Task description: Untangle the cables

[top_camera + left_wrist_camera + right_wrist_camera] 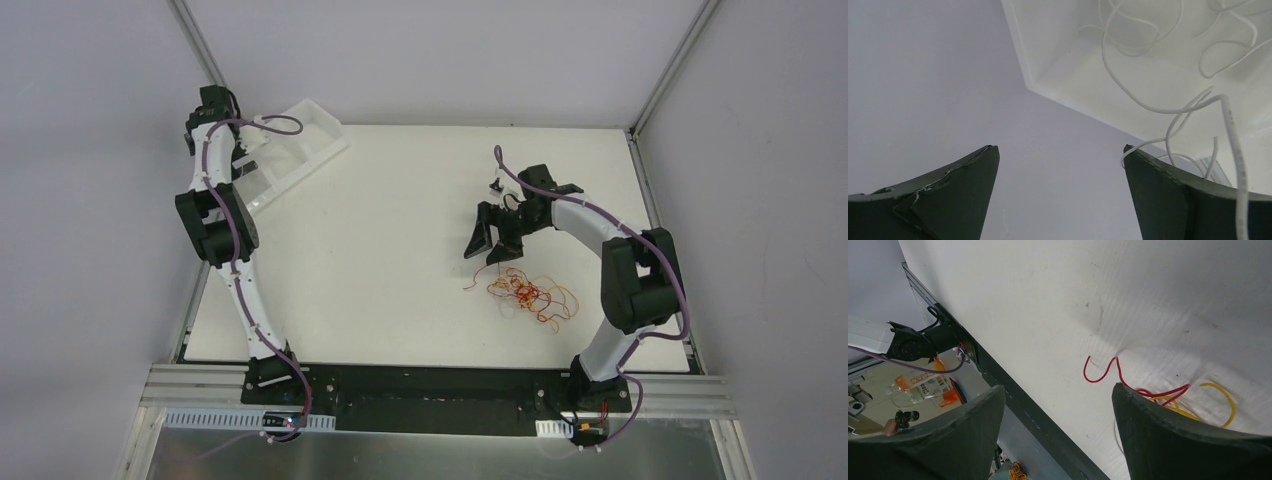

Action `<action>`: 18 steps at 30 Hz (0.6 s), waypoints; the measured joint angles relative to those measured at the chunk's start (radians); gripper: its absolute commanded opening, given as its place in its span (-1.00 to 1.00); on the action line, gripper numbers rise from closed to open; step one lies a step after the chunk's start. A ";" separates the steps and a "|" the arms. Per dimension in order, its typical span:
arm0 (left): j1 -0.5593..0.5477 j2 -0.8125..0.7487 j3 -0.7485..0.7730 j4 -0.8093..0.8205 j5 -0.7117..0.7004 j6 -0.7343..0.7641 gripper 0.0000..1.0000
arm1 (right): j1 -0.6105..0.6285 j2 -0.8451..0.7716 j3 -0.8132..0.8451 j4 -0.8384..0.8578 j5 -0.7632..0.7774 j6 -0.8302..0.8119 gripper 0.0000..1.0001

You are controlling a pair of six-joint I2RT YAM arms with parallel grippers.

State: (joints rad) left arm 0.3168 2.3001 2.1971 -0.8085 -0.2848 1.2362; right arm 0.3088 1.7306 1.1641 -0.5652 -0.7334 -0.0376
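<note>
My left gripper (1060, 150) hangs open and empty over the bin (1048, 65), with white wires (1148, 105) lying loose inside. My right gripper (1058, 390) is open and empty too, just above the tangle (530, 295) on the right of the table (380, 250). The red, orange and yellow strands there are one knot, so I reckon most of the untangling is left.

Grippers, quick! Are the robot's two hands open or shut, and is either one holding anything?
Left gripper: open, holding nothing; a white wire hangs past one finger.
Right gripper: open, holding nothing, near the cables.
</note>
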 measured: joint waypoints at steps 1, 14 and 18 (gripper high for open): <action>-0.011 0.000 0.000 0.001 -0.032 0.011 0.98 | 0.000 0.001 0.000 0.000 -0.003 0.000 0.63; -0.086 0.000 -0.100 0.242 -0.376 0.324 0.98 | -0.006 0.010 0.000 0.001 -0.016 0.000 0.63; -0.083 0.000 -0.205 0.406 -0.462 0.499 0.98 | -0.012 0.010 0.000 0.002 -0.016 0.000 0.63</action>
State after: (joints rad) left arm 0.2337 2.2997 1.9923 -0.4023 -0.7471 1.7355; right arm 0.2966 1.7401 1.1641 -0.5636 -0.7498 -0.0372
